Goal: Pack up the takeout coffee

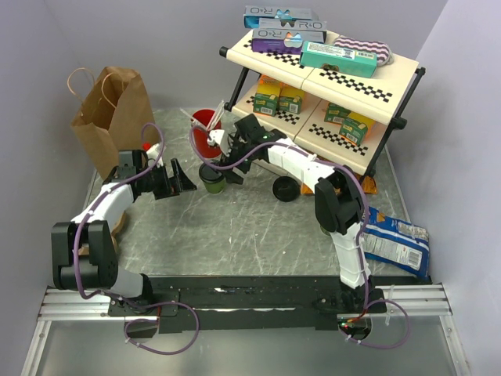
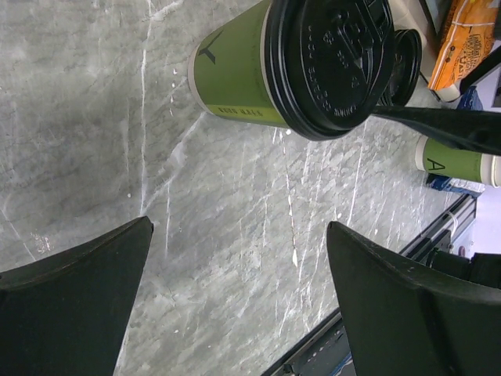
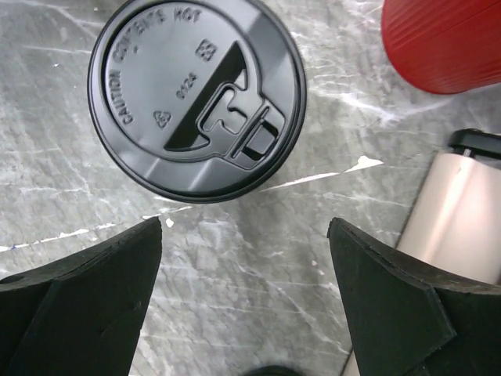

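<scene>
The takeout coffee [image 1: 212,180] is a dark green paper cup with a black lid and stands upright on the grey table between my two grippers. In the left wrist view the cup [image 2: 235,70] is seen from the side, ahead of my left gripper [image 2: 239,227], which is open and holds nothing. From above, the left gripper [image 1: 186,180] sits just left of the cup. My right gripper [image 1: 223,166] hangs over it from the right. In the right wrist view the lid [image 3: 196,98] lies just beyond the open, unloaded right gripper [image 3: 244,223].
A brown paper bag [image 1: 109,117] stands open at the back left. A red cup [image 1: 206,129] with sticks is right behind the coffee. A shelf cart [image 1: 329,86] with boxes fills the back right, another green cup [image 2: 458,160] lies by it, and a blue snack bag [image 1: 399,243] lies at the right.
</scene>
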